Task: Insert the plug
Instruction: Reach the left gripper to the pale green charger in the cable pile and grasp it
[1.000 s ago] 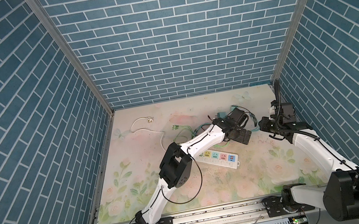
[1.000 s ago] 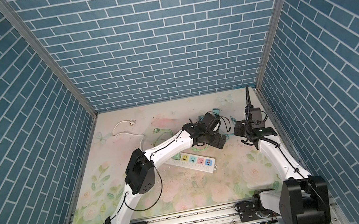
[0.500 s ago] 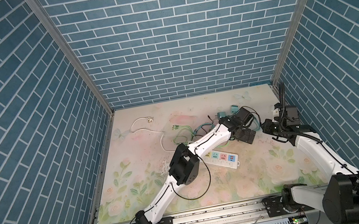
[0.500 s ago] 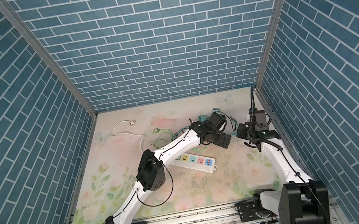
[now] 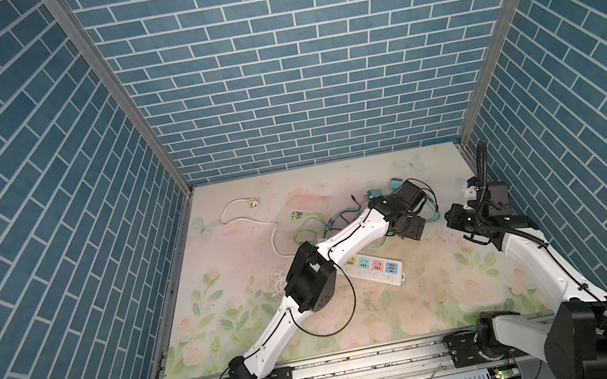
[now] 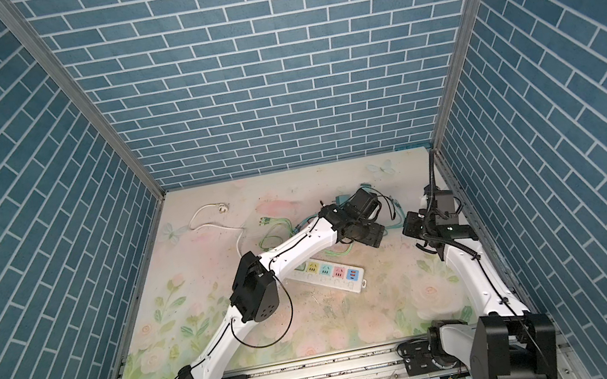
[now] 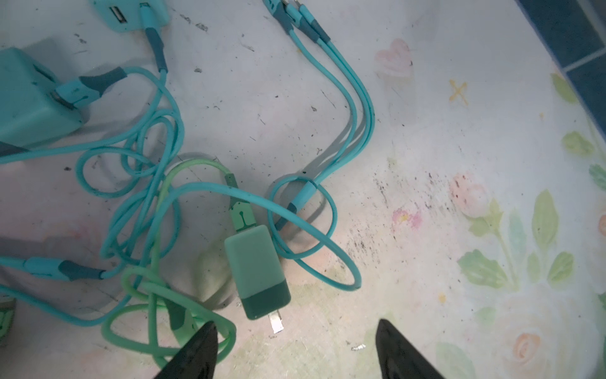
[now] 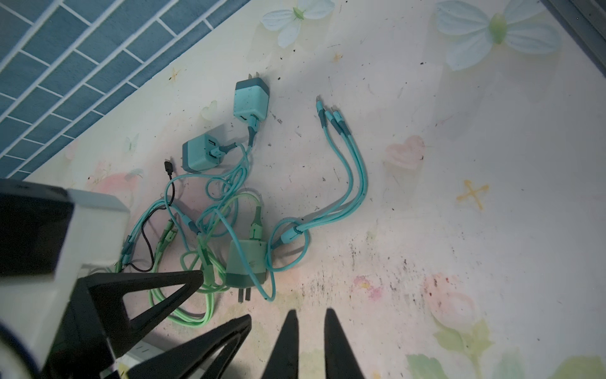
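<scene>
The table (image 5: pixel 419 305) carries a white power strip (image 5: pixel 370 269) lying flat near its centre. The left gripper (image 7: pixel 295 323) is spread and empty, tips either side of the prongs of the green plug (image 7: pixel 257 269), which lies flat among tangled cables (image 7: pixel 355 121), apart from the strip. The right gripper (image 8: pixel 311 311) is closed on nothing.
</scene>
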